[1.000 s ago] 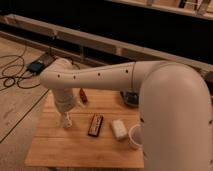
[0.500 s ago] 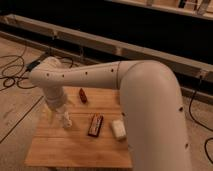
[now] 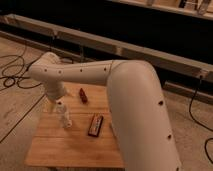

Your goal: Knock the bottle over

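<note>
The bottle [image 3: 63,115] is small, slim and whitish with a white cap. It stands upright on the left part of the wooden table [image 3: 70,145]. My white arm sweeps in from the right and bends down at the table's far left. The gripper [image 3: 58,100] hangs at the end of it, just above and behind the bottle's cap, very close to it. I cannot tell whether they touch.
A small dark red object [image 3: 83,95] lies at the table's back. A dark flat rectangular packet [image 3: 95,125] lies in the middle. My arm [image 3: 135,100] hides the table's right side. Cables [image 3: 12,75] lie on the floor at left.
My arm has swung further left and farther from the camera, now covering the white cup and the white object on the right. The bottle still stands upright.
</note>
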Controlling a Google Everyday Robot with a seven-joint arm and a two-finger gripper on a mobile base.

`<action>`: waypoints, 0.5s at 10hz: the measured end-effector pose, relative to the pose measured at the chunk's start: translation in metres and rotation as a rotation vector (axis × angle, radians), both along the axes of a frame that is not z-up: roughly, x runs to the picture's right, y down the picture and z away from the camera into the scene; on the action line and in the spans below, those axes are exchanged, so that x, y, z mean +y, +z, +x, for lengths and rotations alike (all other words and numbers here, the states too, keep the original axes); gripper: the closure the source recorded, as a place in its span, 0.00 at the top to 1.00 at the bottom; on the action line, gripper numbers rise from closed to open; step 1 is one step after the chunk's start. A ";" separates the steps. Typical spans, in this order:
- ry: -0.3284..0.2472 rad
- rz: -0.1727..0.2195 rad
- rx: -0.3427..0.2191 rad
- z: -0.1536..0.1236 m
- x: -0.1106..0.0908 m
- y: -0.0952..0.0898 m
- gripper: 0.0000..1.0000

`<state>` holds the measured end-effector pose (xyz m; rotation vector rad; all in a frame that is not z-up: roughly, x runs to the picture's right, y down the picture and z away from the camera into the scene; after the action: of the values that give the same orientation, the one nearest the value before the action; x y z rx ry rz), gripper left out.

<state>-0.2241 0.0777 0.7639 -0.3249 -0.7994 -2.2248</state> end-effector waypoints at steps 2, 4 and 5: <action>0.003 0.027 0.055 0.034 -0.023 0.016 0.80; 0.018 0.044 0.117 0.078 -0.052 0.029 0.80; 0.023 0.052 0.138 0.094 -0.062 0.033 0.80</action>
<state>-0.1296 0.0155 0.7967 -0.4362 -0.6669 -2.1719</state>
